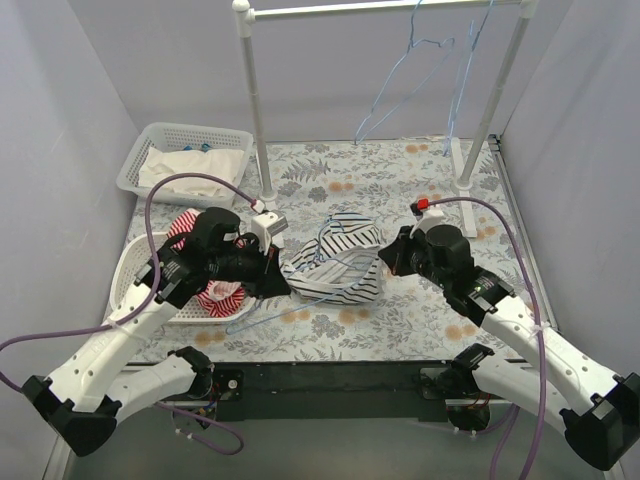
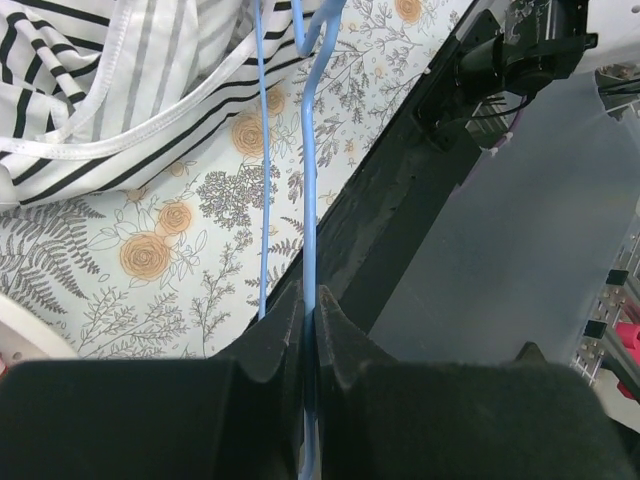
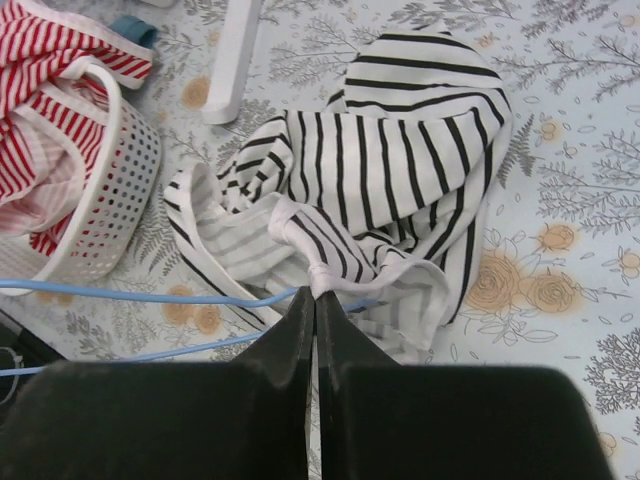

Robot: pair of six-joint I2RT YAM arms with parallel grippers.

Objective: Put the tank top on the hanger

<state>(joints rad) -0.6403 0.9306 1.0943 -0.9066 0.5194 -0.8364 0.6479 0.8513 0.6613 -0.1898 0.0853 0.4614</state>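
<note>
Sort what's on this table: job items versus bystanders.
Job: black-striped white cloth tank top, pinched by right claw; pale-blue wire hanger, clamped in left claw.
Bystanders: red-and-white striped garment; white plastic basket; two blue wire hangers on the rail.

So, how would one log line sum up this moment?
left gripper: shut on hanger | right gripper: shut on tank top | tank top: crumpled on table

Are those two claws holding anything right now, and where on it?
The left gripper is shut on a straight wire of the hanger; the right gripper pinches a bunched white edge of the tank top.
</note>
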